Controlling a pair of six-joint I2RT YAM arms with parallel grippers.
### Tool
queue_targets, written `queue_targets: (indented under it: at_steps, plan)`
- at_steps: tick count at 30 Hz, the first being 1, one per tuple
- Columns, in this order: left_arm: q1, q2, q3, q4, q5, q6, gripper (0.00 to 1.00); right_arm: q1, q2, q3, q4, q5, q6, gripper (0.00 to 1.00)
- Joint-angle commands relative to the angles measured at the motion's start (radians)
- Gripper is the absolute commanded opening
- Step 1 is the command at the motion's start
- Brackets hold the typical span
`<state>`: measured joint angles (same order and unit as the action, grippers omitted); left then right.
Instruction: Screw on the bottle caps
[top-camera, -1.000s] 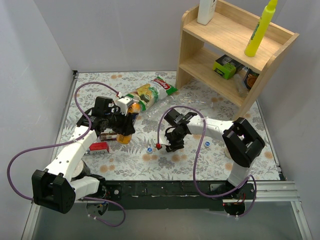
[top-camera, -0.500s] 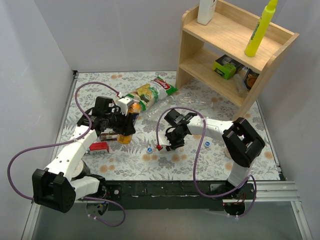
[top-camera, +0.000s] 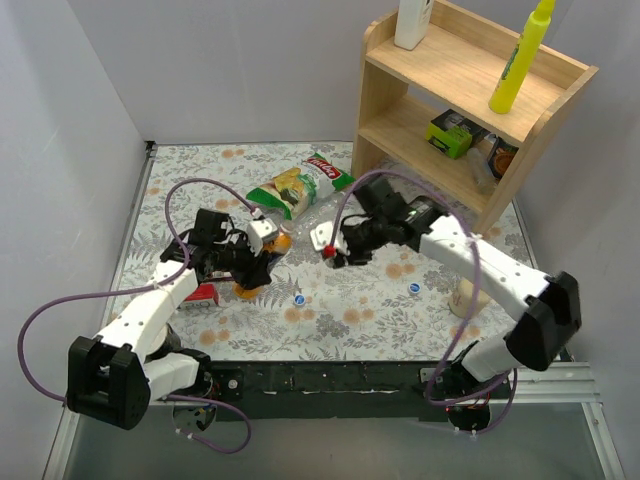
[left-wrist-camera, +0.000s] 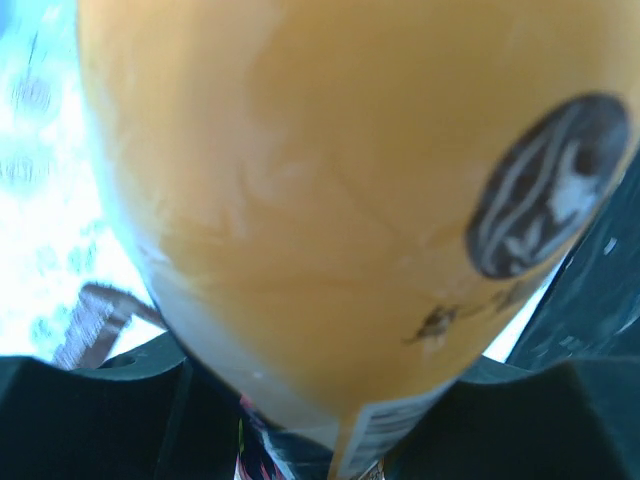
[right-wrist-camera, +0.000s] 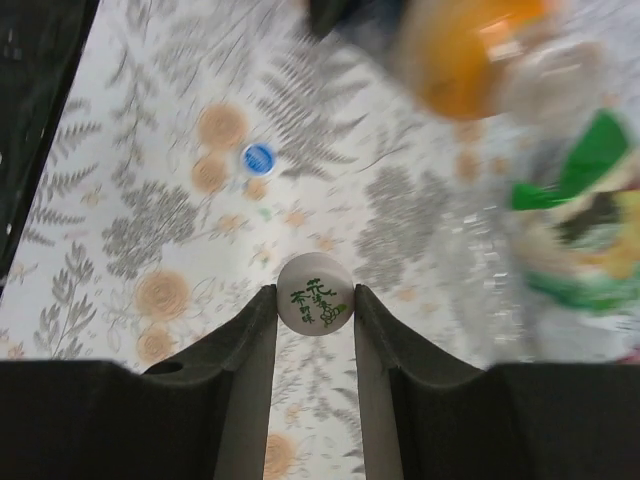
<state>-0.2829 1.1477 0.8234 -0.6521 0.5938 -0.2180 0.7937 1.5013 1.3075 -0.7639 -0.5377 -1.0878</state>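
Floral table (top-camera: 180, 170) with two blue caps (top-camera: 299, 299), snack bag (top-camera: 300, 185)

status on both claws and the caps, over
Left claw shut on orange bottle. Right claw shut on white cap. Two blue caps loose on table. Snack bag close by bottle.

Right end effector (right-wrist-camera: 315, 300) lifted the whitish-green cap (right-wrist-camera: 315, 290).

Overhead from behind, two close wrist views, sharing orange bottle (left-wrist-camera: 330, 200)
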Motion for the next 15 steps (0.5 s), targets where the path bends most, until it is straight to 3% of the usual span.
queue_targets:
  at_steps: [1,6,10,15]
  plan:
    - [-0.045,-0.106,-0.03,0.051,0.1,0.317,0.0,-0.045,-0.128,0.16,-0.014,-0.208,0.198,0.22]
    - [-0.148,-0.175,-0.029,0.097,0.103,0.396,0.0,-0.039,-0.156,0.245,0.003,-0.254,0.203,0.23]
    - [-0.232,-0.194,-0.026,0.143,0.092,0.364,0.0,-0.007,-0.168,0.242,0.003,-0.271,0.132,0.24]
    - [-0.252,-0.145,0.014,0.169,0.078,0.293,0.0,0.032,-0.159,0.243,0.0,-0.236,0.098,0.24]
